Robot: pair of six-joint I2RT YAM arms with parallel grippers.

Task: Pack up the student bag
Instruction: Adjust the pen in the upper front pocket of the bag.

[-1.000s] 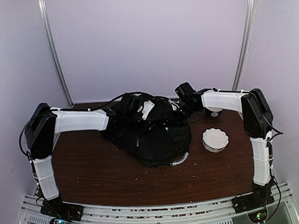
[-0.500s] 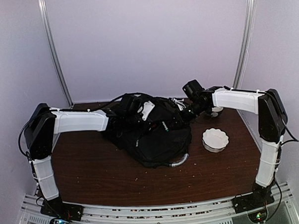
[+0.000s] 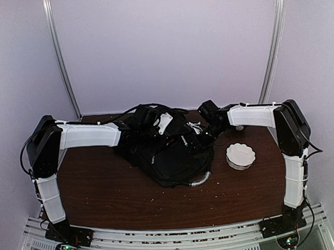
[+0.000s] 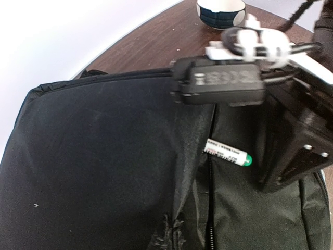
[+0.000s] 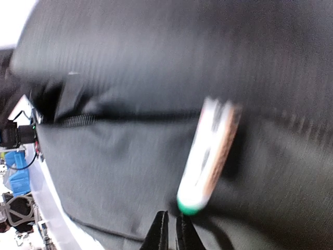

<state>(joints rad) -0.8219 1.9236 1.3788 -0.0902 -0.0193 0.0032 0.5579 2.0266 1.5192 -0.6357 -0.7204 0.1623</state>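
The student bag (image 3: 167, 154) lies slumped in the middle of the table (image 3: 98, 191). It is black and soft, and its top points toward the back wall. In the left wrist view the bag (image 4: 99, 166) fills most of the frame, with a zip line running down a fold in the fabric. A silver-grey piece (image 3: 201, 179) shows at the bag's near right edge.

A white tube with a green cap (image 4: 227, 154) lies on the bag's upper right part, beside that zip line. From above it shows only as a small pale mark (image 3: 184, 140).

The right gripper (image 3: 202, 133) reaches onto the bag's upper right side. In its own view the gripper (image 5: 170, 229) has its two tips drawn in to a narrow slit with nothing visible between them. The tube's green end (image 5: 188, 207) sits just above them on the bag's cloth (image 5: 119, 156). That view is blurred.

The left gripper (image 3: 162, 125) is over the bag's top left part and fully closed. Whether it pinches any fabric cannot be told.

A white scalloped bowl (image 3: 240, 155) stands just to the right of the bag. A dark bowl with a pale rim (image 4: 221, 10) sits behind the bag's right corner.
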